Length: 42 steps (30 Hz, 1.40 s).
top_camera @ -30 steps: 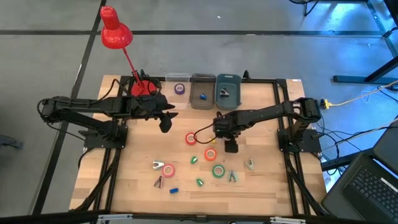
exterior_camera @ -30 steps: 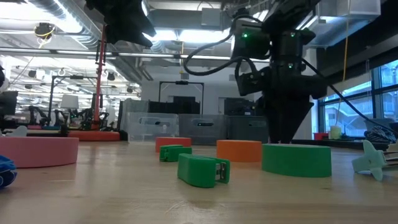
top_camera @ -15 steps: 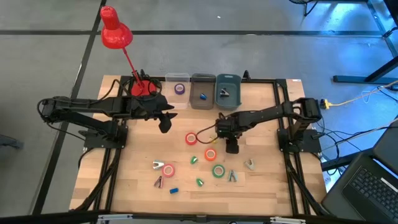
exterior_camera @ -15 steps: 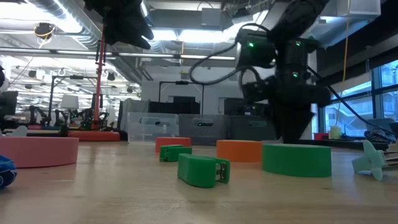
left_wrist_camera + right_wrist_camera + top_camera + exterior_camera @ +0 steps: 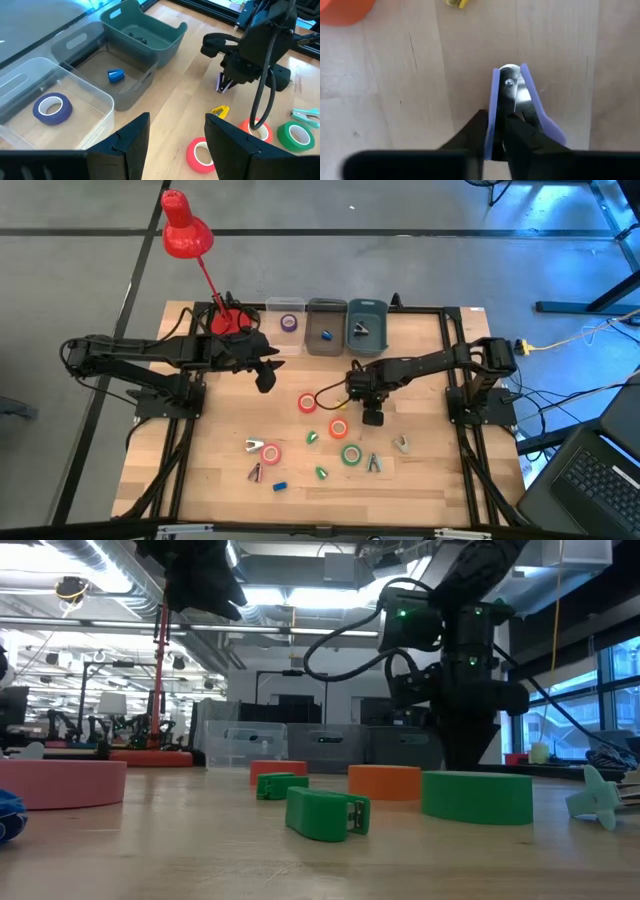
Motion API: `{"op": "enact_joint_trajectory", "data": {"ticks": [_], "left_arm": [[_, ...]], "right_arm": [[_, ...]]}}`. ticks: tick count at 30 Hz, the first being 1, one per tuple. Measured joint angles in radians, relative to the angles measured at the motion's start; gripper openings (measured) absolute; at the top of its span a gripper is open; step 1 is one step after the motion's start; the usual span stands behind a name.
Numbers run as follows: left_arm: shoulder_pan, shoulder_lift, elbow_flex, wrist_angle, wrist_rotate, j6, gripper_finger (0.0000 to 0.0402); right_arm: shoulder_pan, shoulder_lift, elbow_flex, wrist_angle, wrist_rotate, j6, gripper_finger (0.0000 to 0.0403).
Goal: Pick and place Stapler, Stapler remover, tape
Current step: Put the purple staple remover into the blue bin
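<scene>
My right gripper (image 5: 372, 418) points straight down at the table's middle and is shut on a violet staple remover (image 5: 512, 100), which also shows under it in the left wrist view (image 5: 222, 84). Tape rolls lie flat on the wood: red (image 5: 307, 403), orange (image 5: 338, 428), green (image 5: 351, 454) and pink (image 5: 271, 452). A purple roll (image 5: 51, 108) lies in the clear bin. Small green staplers (image 5: 312, 437) (image 5: 321, 473) and grey staple removers (image 5: 373, 464) (image 5: 401, 445) lie near the table's front. My left gripper (image 5: 177, 145) hovers open above the bins' near side, holding nothing. My right gripper pinches one of the staple remover's two violet plastic sides (image 5: 494, 115) between its two fingers, coming from above and pointing down. The remover's riveted end (image 5: 509, 82) sticks out past the fingers. It lies at the level of the wood; I cannot tell whether it is lifted.
Three bins stand in a row at the far edge: clear (image 5: 286, 310), grey (image 5: 325, 325) with a blue piece inside, teal (image 5: 366, 325). A red desk lamp (image 5: 186, 230) rises at the far left. A small yellow piece (image 5: 220, 111) lies close to my right gripper.
My right gripper has sunk slightly toward the table and its fingers have closed in on the violet staple remover. My left gripper has kept still.
</scene>
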Motion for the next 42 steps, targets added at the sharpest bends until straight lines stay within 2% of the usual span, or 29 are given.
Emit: {"op": "enact_joint_trajectory", "data": {"ticks": [5, 10, 15, 19, 22, 27, 33, 35, 42], "left_arm": [[0.000, 0.000, 0.000, 0.000, -0.004, 0.000, 0.0180], [0.000, 0.000, 0.000, 0.000, -0.004, -0.003, 0.0180], [0.000, 0.000, 0.000, 0.001, -0.030, -0.003, 0.0180], [0.000, 0.000, 0.000, 0.020, -0.068, -0.027, 0.0180], [0.000, 0.000, 0.000, 0.059, -0.079, -0.027, 0.0180], [0.001, 0.000, 0.000, 0.114, -0.105, -0.008, 0.0180], [0.001, 0.000, 0.000, 0.130, -0.111, -0.001, 0.0180], [0.001, 0.000, 0.000, 0.129, -0.112, 0.001, 0.0180], [0.001, 0.000, 0.000, 0.128, -0.136, 0.035, 0.0180]], "right_arm": [[0.000, -0.020, -0.002, -0.010, -0.006, 0.007, 0.0034], [-0.024, -0.114, 0.002, -0.085, -0.013, -0.001, 0.0034], [-0.128, -0.247, 0.062, -0.224, 0.020, -0.016, 0.0034], [-0.246, -0.336, 0.137, -0.259, 0.020, -0.072, 0.0034], [-0.351, -0.355, 0.232, -0.259, 0.025, -0.144, 0.0034], [-0.524, -0.276, 0.403, -0.288, 0.011, -0.266, 0.0034], [-0.683, -0.069, 0.582, -0.406, -0.143, -0.324, 0.0034], [-0.710, 0.008, 0.628, -0.440, -0.179, -0.346, 0.0034], [-0.759, 0.227, 0.735, -0.470, -0.164, -0.443, 0.0034]]}}
